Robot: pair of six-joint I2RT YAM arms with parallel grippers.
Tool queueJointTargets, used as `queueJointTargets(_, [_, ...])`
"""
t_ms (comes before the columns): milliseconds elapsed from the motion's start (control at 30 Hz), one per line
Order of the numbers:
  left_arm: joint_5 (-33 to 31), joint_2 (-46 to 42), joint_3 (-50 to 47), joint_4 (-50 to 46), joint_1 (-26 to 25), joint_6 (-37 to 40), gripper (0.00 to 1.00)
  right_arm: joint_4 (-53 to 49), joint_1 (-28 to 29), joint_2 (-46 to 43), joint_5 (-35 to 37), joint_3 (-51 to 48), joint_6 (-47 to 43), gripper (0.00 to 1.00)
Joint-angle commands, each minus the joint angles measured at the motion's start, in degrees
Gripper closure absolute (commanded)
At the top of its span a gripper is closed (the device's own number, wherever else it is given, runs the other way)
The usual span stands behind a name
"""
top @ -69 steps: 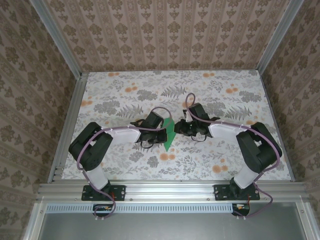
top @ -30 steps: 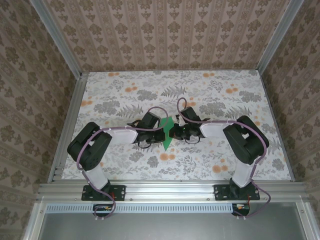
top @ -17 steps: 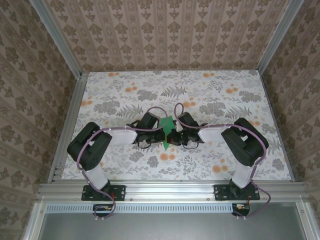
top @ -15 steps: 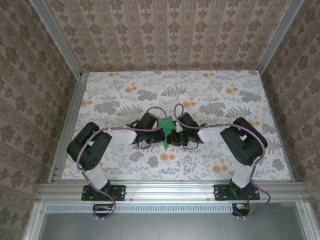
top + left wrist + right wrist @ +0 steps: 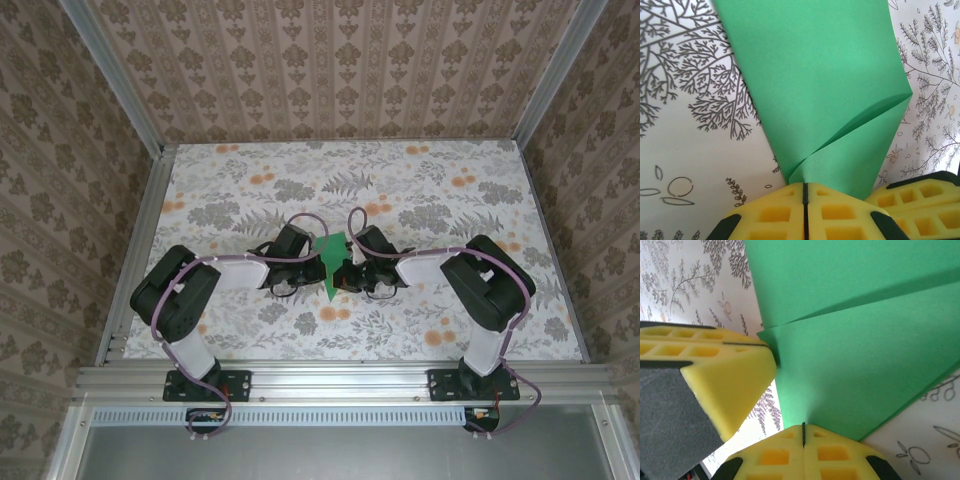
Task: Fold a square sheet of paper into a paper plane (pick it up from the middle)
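The square sheet of paper (image 5: 328, 255) is bright green and folded into a narrow pointed shape, its tip toward the arms. It lies on the mid-table between both grippers. My left gripper (image 5: 314, 268) is shut on its left side; in the left wrist view the yellow pads (image 5: 840, 210) pinch the paper (image 5: 820, 75) at a folded corner. My right gripper (image 5: 341, 273) is shut on the right side; its pads (image 5: 840, 455) clamp the edge of the paper (image 5: 865, 355). Each gripper's yellow fingers (image 5: 920, 200) (image 5: 725, 375) show in the other's wrist view, close beside it.
The table (image 5: 450, 210) has a floral cloth. Aluminium rails (image 5: 340, 380) frame it at the near edge and sides, with patterned walls behind. Both arms bend inward and meet at the middle.
The right arm swung left to the paper and its gripper closed on the right edge. The left arm kept its grip, and the paper stayed in about the same place.
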Motion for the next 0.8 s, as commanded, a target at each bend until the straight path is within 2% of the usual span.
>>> queueJointTargets(0, [0.28,1.24,0.56,-1.02,0.53,-0.49,0.91,1.03,1.09,-2.34,-2.37,-1.04,-0.38,0.93])
queueJointTargets(467, [-0.43,1.26,0.95,-1.87,0.51,-0.77,0.91,-0.71,2.95,0.43,-0.78,-1.69,0.17,0.93])
queueJointTargets(600, [-0.51,1.69,1.49,-2.35,0.57,-0.42,0.91,1.55,3.43,-2.02,-2.14,-2.66,-0.50,0.93])
queueJointTargets(767, [-0.56,2.30,1.31,-2.35,0.59,-0.79,0.91,-1.42,4.22,-2.17,-1.11,-1.88,-2.05,0.93])
